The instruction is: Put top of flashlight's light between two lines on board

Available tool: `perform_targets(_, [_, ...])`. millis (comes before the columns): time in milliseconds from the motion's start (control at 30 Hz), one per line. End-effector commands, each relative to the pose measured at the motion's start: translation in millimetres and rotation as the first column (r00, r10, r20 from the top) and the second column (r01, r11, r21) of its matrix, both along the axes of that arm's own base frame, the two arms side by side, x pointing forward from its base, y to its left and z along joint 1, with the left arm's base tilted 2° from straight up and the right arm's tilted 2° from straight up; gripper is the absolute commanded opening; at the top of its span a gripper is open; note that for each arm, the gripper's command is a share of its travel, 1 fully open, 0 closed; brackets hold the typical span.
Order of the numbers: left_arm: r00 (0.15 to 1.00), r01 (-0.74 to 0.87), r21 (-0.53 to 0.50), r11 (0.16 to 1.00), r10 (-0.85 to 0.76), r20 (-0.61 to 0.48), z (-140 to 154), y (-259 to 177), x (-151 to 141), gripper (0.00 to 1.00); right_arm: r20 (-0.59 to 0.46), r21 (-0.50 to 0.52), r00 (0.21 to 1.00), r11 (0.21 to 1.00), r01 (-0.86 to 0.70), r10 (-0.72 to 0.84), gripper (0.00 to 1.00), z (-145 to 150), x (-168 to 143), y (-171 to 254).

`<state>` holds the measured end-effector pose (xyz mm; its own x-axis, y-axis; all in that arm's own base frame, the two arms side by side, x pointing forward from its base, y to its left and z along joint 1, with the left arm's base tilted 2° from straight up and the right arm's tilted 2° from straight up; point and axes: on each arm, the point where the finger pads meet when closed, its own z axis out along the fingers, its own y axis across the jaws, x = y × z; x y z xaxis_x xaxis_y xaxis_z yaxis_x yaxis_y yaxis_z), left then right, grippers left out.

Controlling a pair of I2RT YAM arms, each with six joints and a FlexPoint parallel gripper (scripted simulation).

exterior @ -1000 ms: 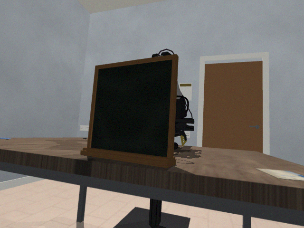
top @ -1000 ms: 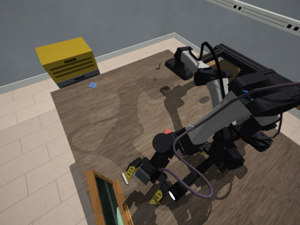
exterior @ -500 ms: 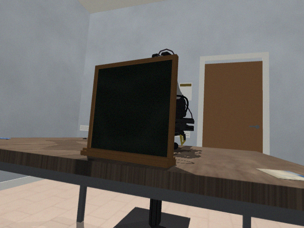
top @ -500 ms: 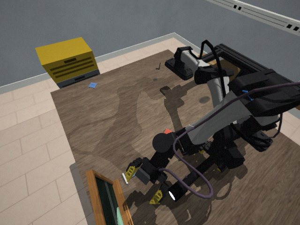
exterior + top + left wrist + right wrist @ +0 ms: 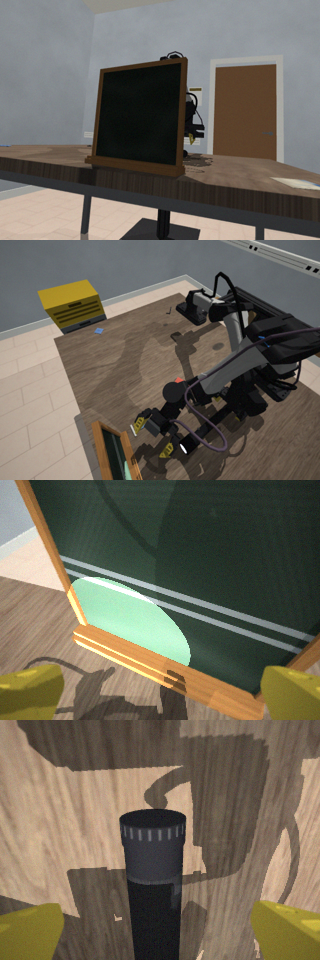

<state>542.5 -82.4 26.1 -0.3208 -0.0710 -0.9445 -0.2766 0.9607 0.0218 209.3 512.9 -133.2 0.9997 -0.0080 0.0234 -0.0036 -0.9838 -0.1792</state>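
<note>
In the top view, the frame crops the chalkboard (image 5: 97,438) (image 5: 139,113) (image 5: 240,545); a purple cable crosses the lit flashlight (image 5: 189,444) (image 5: 155,865). The exterior view shows only the board's back, apparently, hiding most of the arms. In the left wrist view, the left gripper (image 5: 152,437) (image 5: 162,674) is spread, empty; the light patch (image 5: 132,617) tops out around the lower line (image 5: 215,620). In the right wrist view, the flashlight's lower end is cut off between the right gripper's (image 5: 157,925) parted, released jaws.

Right pincer (image 5: 227,408) (image 5: 157,920) up a little since the earlier looks.
From outside, the yellow finger (image 5: 191,138) beside the board's edge (image 5: 182,113) now sits higher than half a second ago; from above, the same pincer's yellow tips show slightly shifted, toward the picture's upper right.
</note>
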Motion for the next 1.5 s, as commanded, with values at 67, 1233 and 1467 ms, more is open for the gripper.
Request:
perform_targets(67, [0.998, 0.009, -0.03, 1.0, -0.008, 0.064, 30.8, -5.1, 8.4, 1.0, -0.001, 0.026, 1.0, 1.0, -0.004, 0.004, 1.0, 34.6, 0.7, 1.1])
perform_targets(1233, [0.998, 0.009, -0.03, 1.0, -0.008, 0.064, 30.8, -5.1, 8.4, 1.0, 0.013, 0.055, 1.0, 0.998, -0.003, 0.002, 1.0, 41.6, 5.6, 2.0])
perform_targets(1467, [0.998, 0.009, -0.03, 1.0, -0.008, 0.064, 30.8, -5.1, 8.4, 1.0, 0.02, 0.071, 1.0, 0.997, -0.006, 0.005, 1.0, 45.2, 7.0, -3.1])
